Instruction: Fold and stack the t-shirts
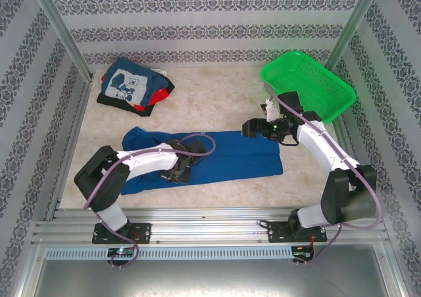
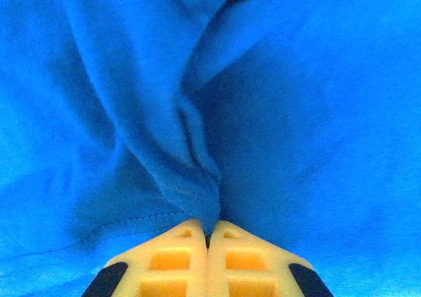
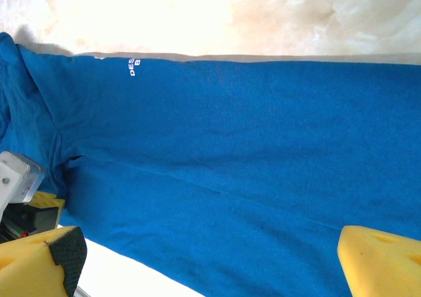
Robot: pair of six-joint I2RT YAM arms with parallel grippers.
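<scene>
A royal-blue t-shirt (image 1: pixel 230 155) lies spread lengthwise across the front of the table. My left gripper (image 1: pixel 179 170) rests on its left half, shut on a pinched ridge of blue cloth (image 2: pixel 197 178) that rises between the yellow fingers (image 2: pixel 177 257). Above the shirt's far right edge hovers my right gripper (image 1: pixel 248 128); in the right wrist view its fingers (image 3: pixel 381 257) stand wide apart, open over flat blue cloth (image 3: pixel 250 145) with small white lettering (image 3: pixel 135 65). At the back left sits a pile: a navy shirt with a white graphic (image 1: pixel 131 83) over red (image 1: pixel 156 98) and black (image 1: pixel 118 101) ones.
A green mesh basket (image 1: pixel 309 83) stands tilted at the back right, just behind the right arm. Bare marble tabletop (image 1: pixel 217 103) stretches between the pile and the basket. Metal frame posts and patterned walls enclose the table.
</scene>
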